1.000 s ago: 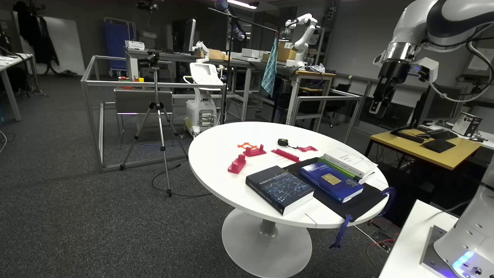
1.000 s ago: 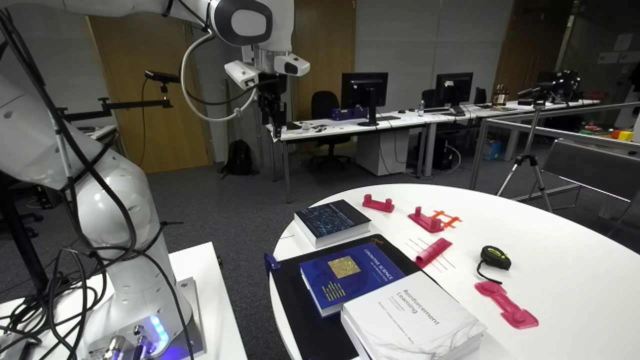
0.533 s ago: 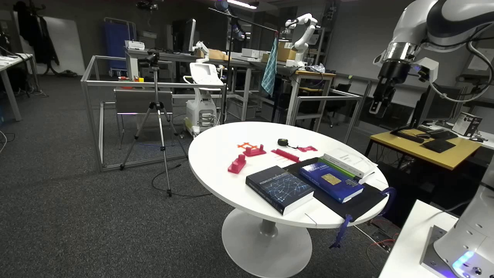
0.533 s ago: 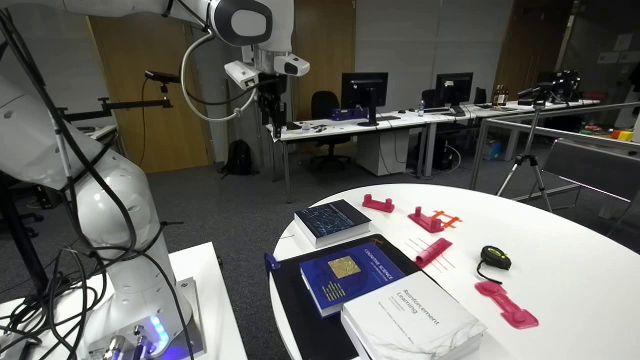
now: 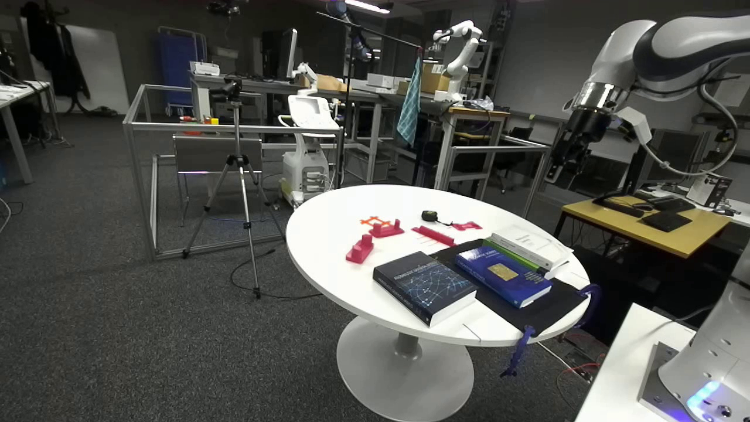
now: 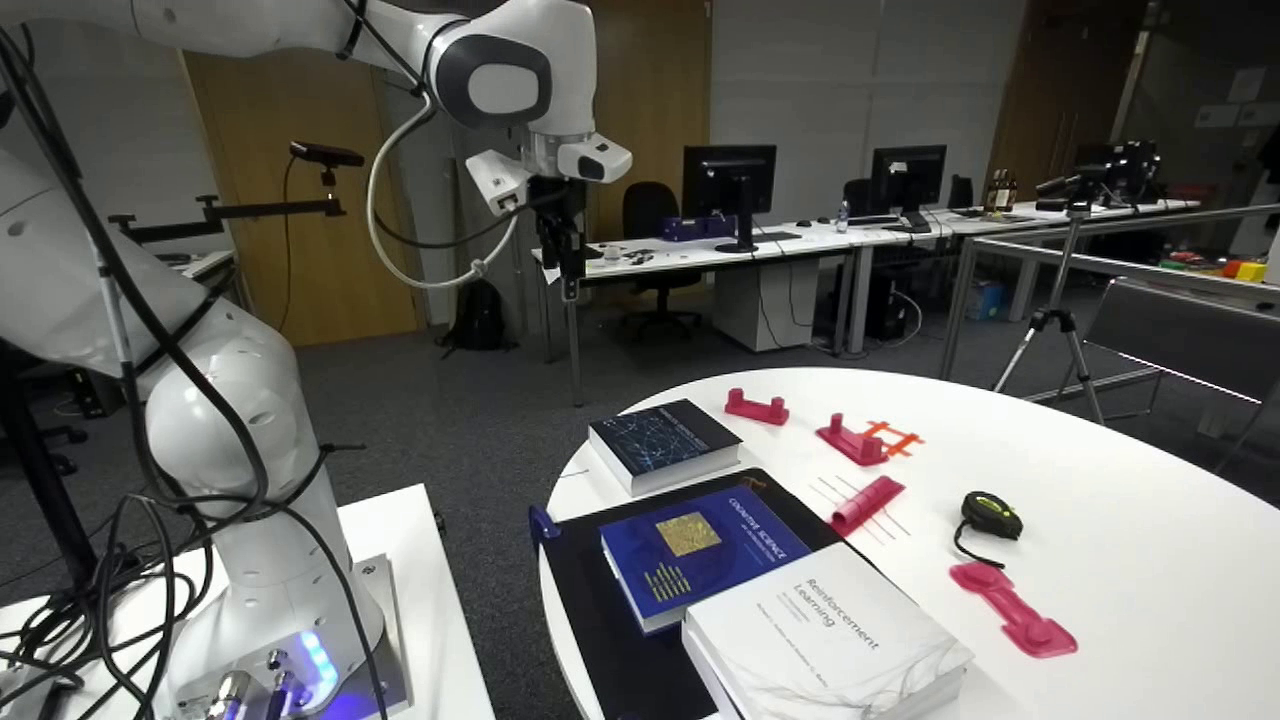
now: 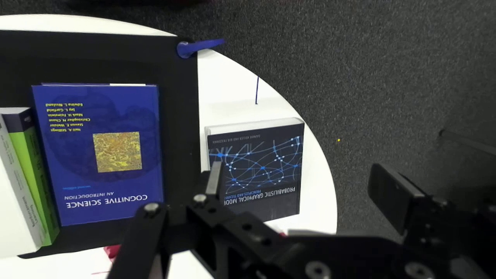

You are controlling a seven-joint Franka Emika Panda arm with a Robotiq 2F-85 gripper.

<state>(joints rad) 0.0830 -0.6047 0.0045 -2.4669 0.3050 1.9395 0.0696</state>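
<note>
One dark book (image 7: 259, 166): flat on the table (image 6: 1120, 500), just beside the black cloth (image 7: 180, 108); broad face down, probably for steadiness.
Gripper (image 7: 302, 186): hangs well above the black cloth's level, pointing down and touching nothing; in the wrist view the dark book is nearest its tips.
Fingers (image 7: 215, 180): spread wide apart, as suits an empty grasp; book, table and floor (image 7: 387, 77) show through the gap.
Blue book (image 7: 77, 166): flat on the black cloth, cover up, likely weighing the fabric down.
White book (image 6: 830, 640): toward the black cloth's side opposite the dark book, seemingly stacked on a green book (image 7: 30, 186) to save room.
Blue straps (image 5: 520, 349): at the black cloth's edge, drooping over the rim because the fabric lies so close to it.
Crimson parts (image 6: 850, 444): beyond the black cloth's edge opposite the straps; two stand posts up, supported by flat bases.
Tape measure (image 6: 990, 515): also beyond that edge of the black cloth.
</note>
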